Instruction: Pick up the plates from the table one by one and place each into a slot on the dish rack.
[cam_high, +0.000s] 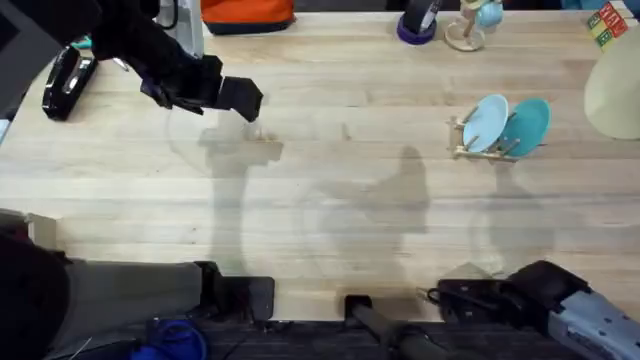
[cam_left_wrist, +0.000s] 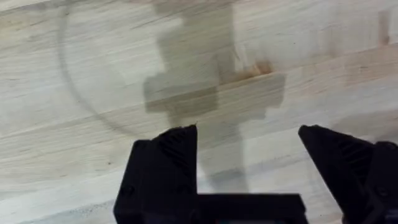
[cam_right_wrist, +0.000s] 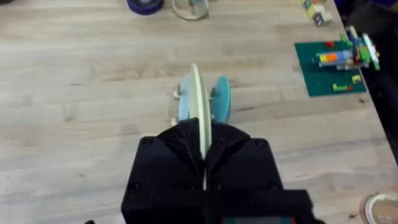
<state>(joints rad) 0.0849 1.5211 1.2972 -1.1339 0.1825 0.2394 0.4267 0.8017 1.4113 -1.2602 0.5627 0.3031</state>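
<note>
A pale cream-yellow plate (cam_right_wrist: 196, 99) stands on edge between the fingers of my right gripper (cam_right_wrist: 202, 143), which is shut on it, short of the dish rack. The right arm (cam_high: 545, 290) is raised high at the table's right. The small wooden dish rack (cam_high: 463, 150) stands at mid right and holds a light blue plate (cam_high: 485, 122) and a teal plate (cam_high: 530, 125) upright in its slots; the light blue plate (cam_right_wrist: 185, 107) and the teal plate (cam_right_wrist: 222, 102) show behind the held one. My left gripper (cam_high: 245, 100) hovers open over bare table (cam_left_wrist: 93, 56) at far left, nothing between its fingers (cam_left_wrist: 171, 155).
A black device (cam_high: 68, 80) lies at the far left edge. A purple round object (cam_high: 415, 30) and a round wooden stand with a figurine (cam_high: 468, 35) sit at the back. A green baseplate with bricks (cam_right_wrist: 329, 62) lies right of the rack. A pale cream shape (cam_high: 615, 90) fills the right edge.
</note>
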